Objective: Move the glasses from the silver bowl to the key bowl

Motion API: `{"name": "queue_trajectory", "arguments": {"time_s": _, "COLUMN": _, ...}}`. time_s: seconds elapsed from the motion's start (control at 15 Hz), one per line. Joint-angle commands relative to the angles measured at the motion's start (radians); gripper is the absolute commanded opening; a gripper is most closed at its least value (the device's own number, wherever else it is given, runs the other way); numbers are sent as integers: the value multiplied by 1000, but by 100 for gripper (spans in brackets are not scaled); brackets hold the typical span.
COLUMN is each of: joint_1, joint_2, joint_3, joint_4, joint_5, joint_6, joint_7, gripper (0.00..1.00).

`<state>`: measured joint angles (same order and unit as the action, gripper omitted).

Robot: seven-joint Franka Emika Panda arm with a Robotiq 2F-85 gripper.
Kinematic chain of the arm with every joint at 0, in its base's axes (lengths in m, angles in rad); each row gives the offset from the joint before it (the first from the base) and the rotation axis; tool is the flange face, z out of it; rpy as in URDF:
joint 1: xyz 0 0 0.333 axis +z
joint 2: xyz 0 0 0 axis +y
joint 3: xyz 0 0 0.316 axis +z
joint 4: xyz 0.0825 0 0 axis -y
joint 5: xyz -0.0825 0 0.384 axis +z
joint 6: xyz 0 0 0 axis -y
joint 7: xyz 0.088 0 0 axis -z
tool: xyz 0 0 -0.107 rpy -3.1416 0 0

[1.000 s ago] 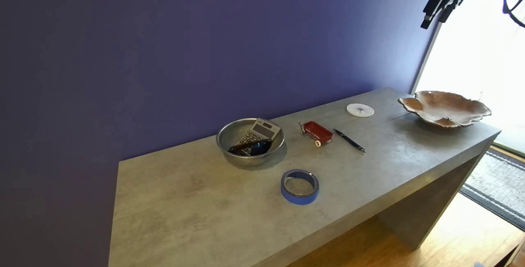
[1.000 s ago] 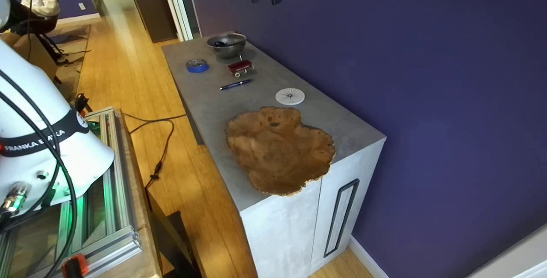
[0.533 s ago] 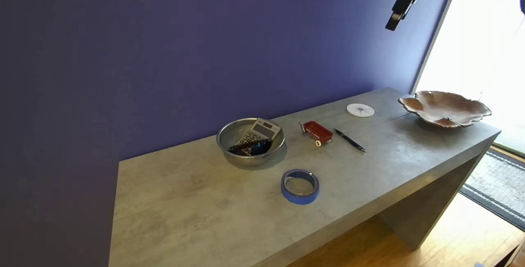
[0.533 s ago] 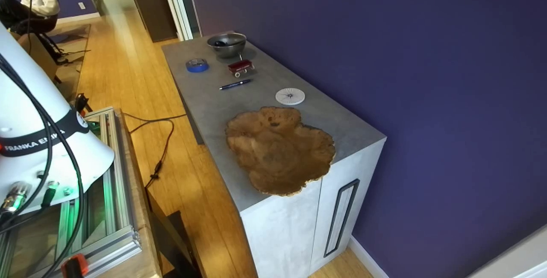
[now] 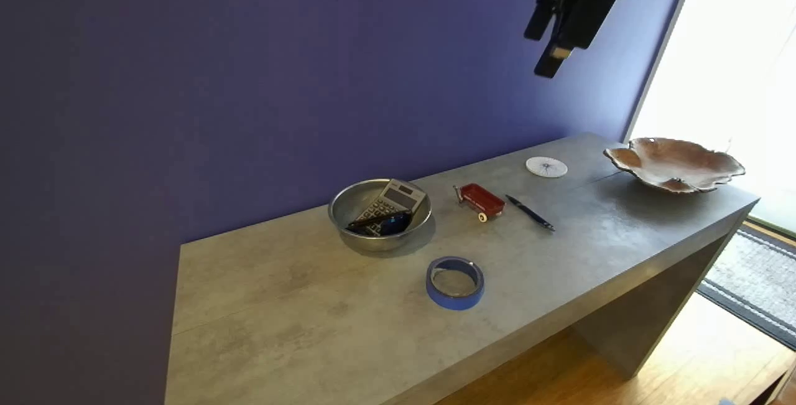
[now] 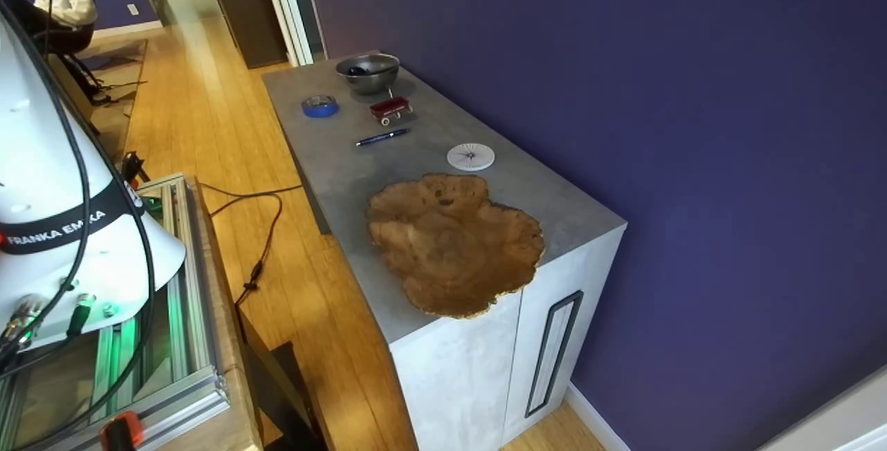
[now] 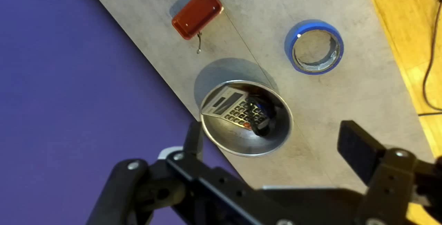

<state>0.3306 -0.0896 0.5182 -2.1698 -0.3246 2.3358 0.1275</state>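
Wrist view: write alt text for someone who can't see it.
Dark glasses lie over a calculator in a silver bowl near centre. An open gripper shows along the bottom; a blue tape roll and red wagon sit toward the top.

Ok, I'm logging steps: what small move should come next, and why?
Probably ease the end effector down toward the glasses: the wrist view frames them in the silver bowl between the spread fingers, yet these hang well above the table.

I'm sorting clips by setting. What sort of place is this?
Probably a home or a homelike office; I can't tell which. An exterior view shows wooden flooring, a plain purple-blue wall and, in the background, a seated person.
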Motion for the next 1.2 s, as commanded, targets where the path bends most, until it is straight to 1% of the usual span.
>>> {"name": "queue_trajectory", "arguments": {"time_s": 0.0, "joint_1": 54, "joint_2": 254, "joint_3": 2, "joint_4": 190, "joint_5": -179, "joint_6": -89, "joint_7": -33, "gripper": 100}}
{"name": "queue_trajectory", "arguments": {"time_s": 0.07, "joint_1": 62, "joint_2": 116, "joint_3": -24, "joint_4": 73, "joint_5": -101, "joint_6": -25, "joint_7": -7, "gripper": 100}}
{"name": "queue_trajectory", "arguments": {"time_s": 0.2, "joint_1": 83, "joint_2": 210, "joint_3": -35, "joint_4": 132, "joint_5": -140, "joint_6": -45, "joint_7": -19, "gripper": 100}}
{"name": "queue_trajectory", "arguments": {"time_s": 0.27, "joint_1": 86, "joint_2": 238, "joint_3": -40, "joint_4": 150, "joint_5": -144, "joint_6": -47, "joint_7": -27, "gripper": 100}}
{"name": "queue_trajectory", "arguments": {"time_s": 0.53, "joint_1": 88, "joint_2": 254, "joint_3": -45, "joint_4": 176, "joint_5": -146, "joint_6": -58, "joint_7": -39, "gripper": 100}}
{"name": "queue_trajectory", "arguments": {"time_s": 0.6, "joint_1": 94, "joint_2": 297, "joint_3": -47, "joint_4": 200, "joint_5": -141, "joint_6": -37, "joint_7": -43, "gripper": 100}}
{"name": "queue_trajectory", "arguments": {"time_s": 0.67, "joint_1": 109, "joint_2": 398, "joint_3": -46, "joint_4": 249, "joint_5": -119, "joint_6": 25, "joint_7": -75, "gripper": 100}}
{"name": "queue_trajectory", "arguments": {"time_s": 0.73, "joint_1": 134, "joint_2": 473, "joint_3": -54, "joint_4": 294, "joint_5": -136, "joint_6": 41, "joint_7": -73, "gripper": 100}}
{"name": "queue_trajectory", "arguments": {"time_s": 0.8, "joint_1": 147, "joint_2": 511, "joint_3": -54, "joint_4": 310, "joint_5": -117, "joint_6": 89, "joint_7": -113, "gripper": 100}}
{"name": "queue_trajectory", "arguments": {"time_s": 0.93, "joint_1": 181, "joint_2": 623, "joint_3": -58, "joint_4": 385, "joint_5": -83, "joint_6": 119, "joint_7": -195, "gripper": 100}}
{"name": "queue_trajectory", "arguments": {"time_s": 1.07, "joint_1": 217, "joint_2": 746, "joint_3": -78, "joint_4": 502, "joint_5": -58, "joint_6": 104, "joint_7": -265, "gripper": 100}}
{"name": "queue_trajectory", "arguments": {"time_s": 1.13, "joint_1": 224, "joint_2": 784, "joint_3": -87, "joint_4": 547, "joint_5": -36, "joint_6": 95, "joint_7": -289, "gripper": 100}}
